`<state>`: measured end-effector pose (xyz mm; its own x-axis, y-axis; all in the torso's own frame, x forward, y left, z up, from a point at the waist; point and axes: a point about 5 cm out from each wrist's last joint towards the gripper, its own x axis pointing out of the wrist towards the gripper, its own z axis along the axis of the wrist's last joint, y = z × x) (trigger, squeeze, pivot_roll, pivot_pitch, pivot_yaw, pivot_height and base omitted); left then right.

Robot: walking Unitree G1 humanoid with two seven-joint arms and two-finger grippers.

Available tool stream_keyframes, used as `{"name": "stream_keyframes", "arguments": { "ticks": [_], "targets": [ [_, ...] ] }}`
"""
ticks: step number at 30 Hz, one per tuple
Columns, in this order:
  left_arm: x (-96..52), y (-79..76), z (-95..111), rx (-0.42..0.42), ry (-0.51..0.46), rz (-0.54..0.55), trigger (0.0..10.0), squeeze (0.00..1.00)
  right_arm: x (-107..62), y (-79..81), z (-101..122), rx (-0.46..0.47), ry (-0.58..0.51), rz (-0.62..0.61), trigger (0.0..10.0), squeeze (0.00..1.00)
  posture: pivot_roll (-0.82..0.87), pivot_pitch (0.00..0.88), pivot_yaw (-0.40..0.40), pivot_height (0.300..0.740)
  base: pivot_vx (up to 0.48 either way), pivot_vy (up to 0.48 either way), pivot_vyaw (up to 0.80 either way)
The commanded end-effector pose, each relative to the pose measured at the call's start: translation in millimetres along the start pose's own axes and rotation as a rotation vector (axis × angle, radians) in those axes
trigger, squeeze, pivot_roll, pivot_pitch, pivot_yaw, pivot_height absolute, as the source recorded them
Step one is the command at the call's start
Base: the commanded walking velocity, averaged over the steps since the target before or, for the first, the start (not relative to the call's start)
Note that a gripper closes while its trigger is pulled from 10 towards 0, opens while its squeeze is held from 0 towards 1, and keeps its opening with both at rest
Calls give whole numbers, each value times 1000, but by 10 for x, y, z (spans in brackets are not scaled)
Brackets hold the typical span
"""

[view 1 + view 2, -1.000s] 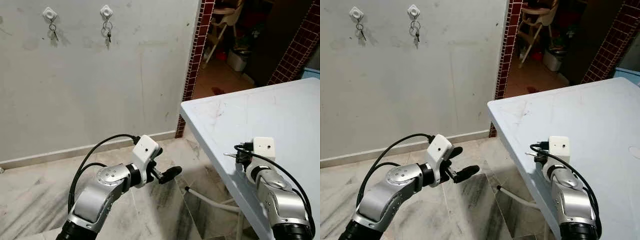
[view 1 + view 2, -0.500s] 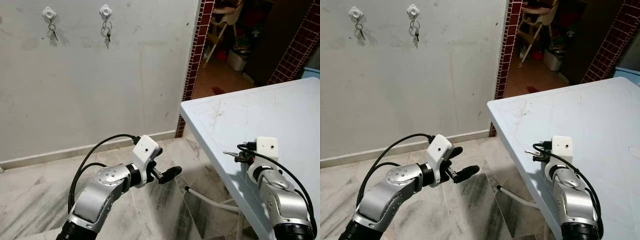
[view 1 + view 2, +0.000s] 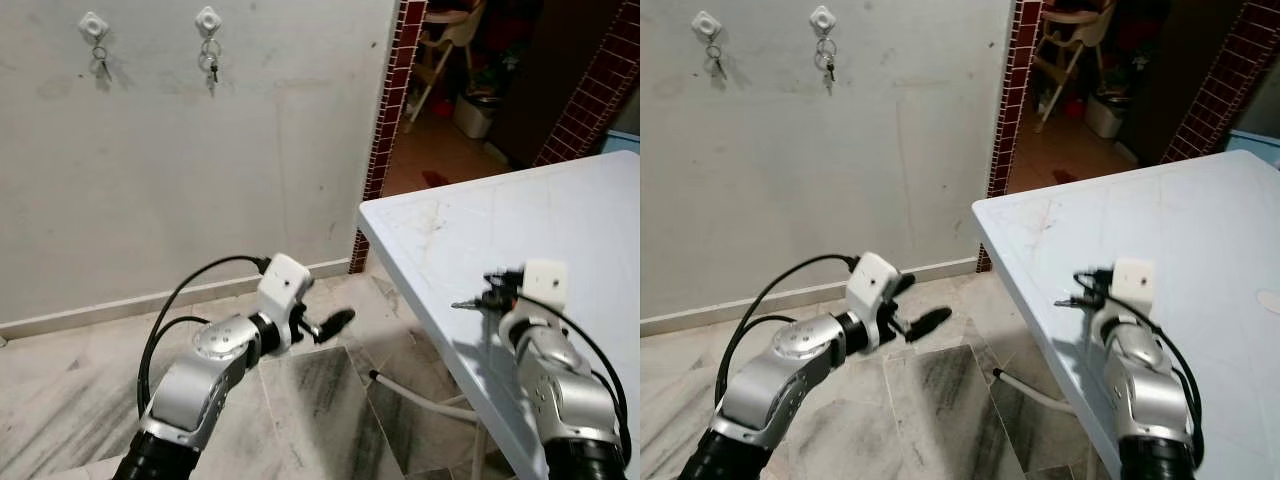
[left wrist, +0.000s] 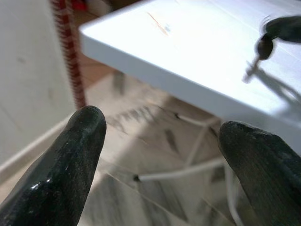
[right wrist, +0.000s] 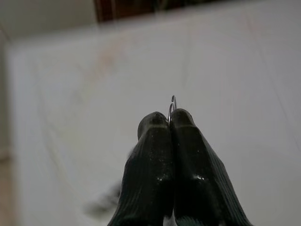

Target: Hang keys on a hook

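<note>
**Right hand pinches the keys above the white surface**

The right hand [image 3: 492,293] has its two black fingers [image 5: 160,155] pressed tightly together, gripping the keys [image 4: 260,52] by a thin wire ring whose loop pokes out just past the fingertips. From the left wrist view a dark-headed key hangs down from that pinch, its tip just above the pale top and its shadow falling on the top beside it. The keys sit directly ahead of the right hand, clear of the top rather than lying on it.

The left hand [image 3: 322,325] is held out over the floor, well apart from the right hand, with its fingers [image 4: 70,165] spread wide and nothing between them.

Below the right hand lies the surface [image 3: 560,230], a white table with faint scuffs, its far left corner pointing toward the wall. A white pipe [image 3: 420,398] runs under it along the marble floor [image 3: 330,410].

Far beyond the left hand stands a grey plaster wall [image 3: 200,180] with two white hooks high up: the left hook [image 3: 92,24] and the right hook [image 3: 209,19], each already carrying a small ring of keys. Past the surface, a column of dark red tiles [image 3: 392,110] frames a doorway into a dim, cluttered room.
</note>
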<state>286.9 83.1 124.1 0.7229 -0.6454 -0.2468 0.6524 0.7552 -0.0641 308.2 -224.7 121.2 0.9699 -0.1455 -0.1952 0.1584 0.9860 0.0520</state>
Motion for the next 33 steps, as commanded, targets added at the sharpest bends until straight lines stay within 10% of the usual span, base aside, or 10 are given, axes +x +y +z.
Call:
{"name": "stream_keyframes", "arguments": {
  "ticks": [1,5,6,9,24,33],
  "targets": [
    [-2,78,37,16,-16,55,10000,0,1,68,181,36,-76,30,0,0,80,0,-35,740,0,0,0],
    [-31,207,76,22,-55,175,10000,0,-20,287,373,93,-148,107,0,0,84,0,-38,740,0,0,0],
    [-45,225,75,16,-59,192,10000,0,-34,344,410,113,-162,132,1294,0,86,0,-39,740,0,0,0],
    [-101,274,61,11,-68,243,10000,0,-93,528,473,166,-171,229,10000,0,89,0,-39,740,0,0,0],
    [-69,236,61,-7,-91,256,10000,0,-331,962,459,209,-150,459,10000,0,87,0,-35,740,0,0,0],
    [-84,245,65,3,-103,276,10000,0,-639,1294,414,312,-88,810,10000,0,92,0,-37,740,0,0,0]
  ]
}}
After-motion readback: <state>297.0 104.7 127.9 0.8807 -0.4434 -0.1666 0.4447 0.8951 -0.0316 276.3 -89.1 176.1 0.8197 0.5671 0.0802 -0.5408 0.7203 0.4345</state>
